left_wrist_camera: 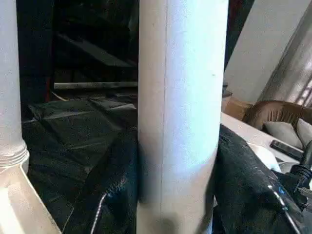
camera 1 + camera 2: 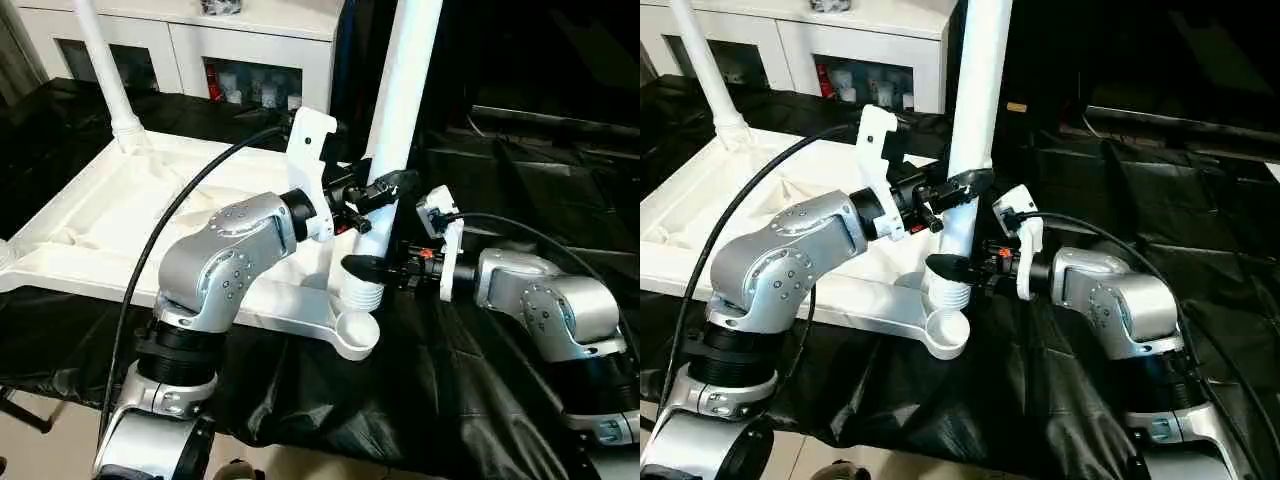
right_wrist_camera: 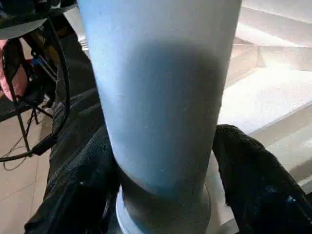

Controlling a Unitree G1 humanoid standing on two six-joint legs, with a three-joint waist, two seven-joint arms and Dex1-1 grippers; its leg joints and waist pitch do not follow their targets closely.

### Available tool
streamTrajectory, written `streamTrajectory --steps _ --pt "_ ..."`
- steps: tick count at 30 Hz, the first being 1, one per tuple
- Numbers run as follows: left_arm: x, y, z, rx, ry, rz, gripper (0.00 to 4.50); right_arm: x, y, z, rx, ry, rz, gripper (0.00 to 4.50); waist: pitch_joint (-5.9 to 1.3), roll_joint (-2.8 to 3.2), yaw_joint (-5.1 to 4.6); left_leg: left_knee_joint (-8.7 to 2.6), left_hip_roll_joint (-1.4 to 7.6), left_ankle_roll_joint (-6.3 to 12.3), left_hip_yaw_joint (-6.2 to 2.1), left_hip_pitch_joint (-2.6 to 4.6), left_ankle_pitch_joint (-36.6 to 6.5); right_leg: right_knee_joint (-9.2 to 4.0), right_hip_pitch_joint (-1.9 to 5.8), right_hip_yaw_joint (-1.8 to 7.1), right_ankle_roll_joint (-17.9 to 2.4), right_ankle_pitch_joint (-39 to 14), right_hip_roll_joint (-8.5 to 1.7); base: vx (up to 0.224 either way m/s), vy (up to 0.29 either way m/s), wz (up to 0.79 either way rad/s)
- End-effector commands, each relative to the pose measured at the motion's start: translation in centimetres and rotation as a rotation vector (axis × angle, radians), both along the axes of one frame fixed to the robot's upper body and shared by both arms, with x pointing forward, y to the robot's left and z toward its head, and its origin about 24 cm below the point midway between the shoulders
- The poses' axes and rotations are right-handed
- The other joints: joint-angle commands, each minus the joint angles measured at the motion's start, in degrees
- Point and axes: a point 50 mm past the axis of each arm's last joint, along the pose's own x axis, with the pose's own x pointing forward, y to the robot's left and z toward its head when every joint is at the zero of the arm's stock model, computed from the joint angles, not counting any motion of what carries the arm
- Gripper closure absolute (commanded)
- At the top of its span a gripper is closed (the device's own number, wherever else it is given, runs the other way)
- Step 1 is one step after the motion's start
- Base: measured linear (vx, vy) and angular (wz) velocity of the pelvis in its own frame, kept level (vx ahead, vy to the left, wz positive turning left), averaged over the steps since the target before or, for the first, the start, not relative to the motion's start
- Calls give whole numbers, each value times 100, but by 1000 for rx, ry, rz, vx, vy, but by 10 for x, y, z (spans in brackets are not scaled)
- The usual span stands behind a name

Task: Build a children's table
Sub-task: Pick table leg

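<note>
The white table top (image 2: 110,215) lies underside up on a black sheet. One white leg (image 2: 103,70) stands upright in its far left corner. A second leg (image 2: 405,90) stands upright at the near right corner, its ribbed end (image 2: 362,293) just behind the round corner cup (image 2: 357,335); I cannot tell whether it is seated. My left gripper (image 2: 385,190) is shut on this leg partway up, with its fingers (image 1: 109,195) on either side. My right gripper (image 2: 365,268) is shut on the same leg lower down, just above the ribbed end, with its fingers (image 3: 258,180) pressed on both sides.
A white cabinet (image 2: 250,50) stands behind the work surface. The black sheet (image 2: 520,180) runs to the right and back, in wrinkles. My left arm's black cable (image 2: 170,220) arcs over the table top. Stand legs and cables (image 3: 29,122) stand on the floor beside the surface.
</note>
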Motion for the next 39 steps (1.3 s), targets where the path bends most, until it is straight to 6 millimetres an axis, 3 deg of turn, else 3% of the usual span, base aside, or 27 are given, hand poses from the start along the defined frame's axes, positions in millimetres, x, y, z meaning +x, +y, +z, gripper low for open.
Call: streamTrajectory --steps 1,6,17,26,27,33,34,39 --pt "-4 -3 8 0 -41 -27 266 2 -1 0 -14 7 -12 146 -452 -74 18 -350 156 9 -10 98 -664 -381 306 192 -1008 -1012 -355 0 0 0" --pt "-5 -4 8 -3 -41 -35 266 2 0 -1 -6 15 -2 146 -456 -71 21 -346 153 21 -9 94 -634 -369 314 192 -1046 -922 -354 0 0 0" --pt "-6 -6 8 -7 -38 -56 266 0 2 -3 -4 28 13 246 -456 -61 19 -346 154 -1 -10 102 -685 -370 315 192 -1075 -917 -352 0 0 0" --pt "-2 -1 7 8 -47 -27 266 2 2 -5 -10 21 6 254 -461 -73 25 -341 150 15 -10 98 -639 -361 317 190 -1065 -895 -350 0 0 0" --pt "-2 -1 7 7 -45 -29 231 2 2 -5 -10 20 6 254 -460 -70 25 -342 152 16 -11 97 -636 -361 319 191 -1064 -902 -354 0 0 0" --pt "3 11 12 -38 -134 40 175 4 3 -4 13 6 -27 257 -461 -72 24 -344 148 2 -11 90 -648 -376 321 191 -1056 -949 -361 0 0 0" --pt "0 20 15 -135 -146 16 165 6 3 -4 25 0 -62 257 -461 -78 27 -344 147 -8 -11 90 -630 -369 323 191 -1062 -922 -365 0 0 0" --pt "-1 43 -1 -114 -127 -7 165 10 3 -6 28 -18 -117 257 -462 -19 4 -366 151 -72 -17 106 -737 -356 295 187 -1026 -975 -347 0 0 0"
